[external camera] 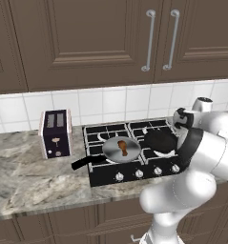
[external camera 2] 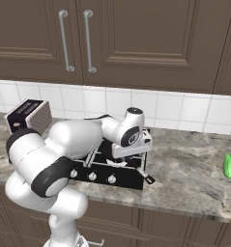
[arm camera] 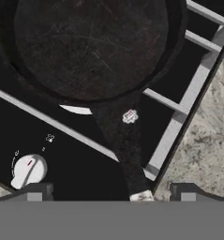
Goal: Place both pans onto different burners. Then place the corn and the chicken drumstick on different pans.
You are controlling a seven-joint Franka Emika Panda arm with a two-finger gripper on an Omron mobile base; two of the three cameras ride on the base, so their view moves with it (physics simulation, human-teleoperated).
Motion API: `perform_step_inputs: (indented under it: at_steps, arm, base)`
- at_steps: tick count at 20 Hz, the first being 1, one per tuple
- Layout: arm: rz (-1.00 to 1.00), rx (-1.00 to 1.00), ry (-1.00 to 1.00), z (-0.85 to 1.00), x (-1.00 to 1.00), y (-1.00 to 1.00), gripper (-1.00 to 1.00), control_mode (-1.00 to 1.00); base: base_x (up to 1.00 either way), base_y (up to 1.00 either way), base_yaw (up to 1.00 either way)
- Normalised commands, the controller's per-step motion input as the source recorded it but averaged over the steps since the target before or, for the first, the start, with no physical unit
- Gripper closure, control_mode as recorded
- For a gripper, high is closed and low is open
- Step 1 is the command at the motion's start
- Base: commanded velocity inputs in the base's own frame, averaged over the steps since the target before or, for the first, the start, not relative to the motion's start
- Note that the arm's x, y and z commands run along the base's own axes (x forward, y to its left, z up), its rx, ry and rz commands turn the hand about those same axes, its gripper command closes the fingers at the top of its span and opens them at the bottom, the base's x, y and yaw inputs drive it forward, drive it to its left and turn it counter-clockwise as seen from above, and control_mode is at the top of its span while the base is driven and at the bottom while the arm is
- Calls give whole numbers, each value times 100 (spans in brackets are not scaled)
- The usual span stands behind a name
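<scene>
While the end effector (arm camera: 111, 192) hangs wide open and empty astride the black pan's handle (arm camera: 124, 145), pan (external camera: 159, 140) resting on the hob's (external camera: 101, 177) three-o'clock burner, lifting away crookedly could nudge it off-centre.

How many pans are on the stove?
2. The grey pan sits on the front left burner with the drumstick in it. The black pan sits on the front right burner, partly behind the arm. None seem hidden.

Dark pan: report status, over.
Gripper open, fingers astride dark pan handle tip, not gripping. Dark pan sits on hob beside grey pan holding drumstick. Nothing in the way.
</scene>
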Motion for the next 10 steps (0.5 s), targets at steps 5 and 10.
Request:
perform_step_inputs:
  at_steps: [5, 10]
  arm:
    - [-14, -19, -9, 0, 0, -13, -100, -100]
    - [-17, -19, -9, 0, 0, -19, -100, -100]
  base:
    - [0, 0, 0]
    - [0, 0, 0]
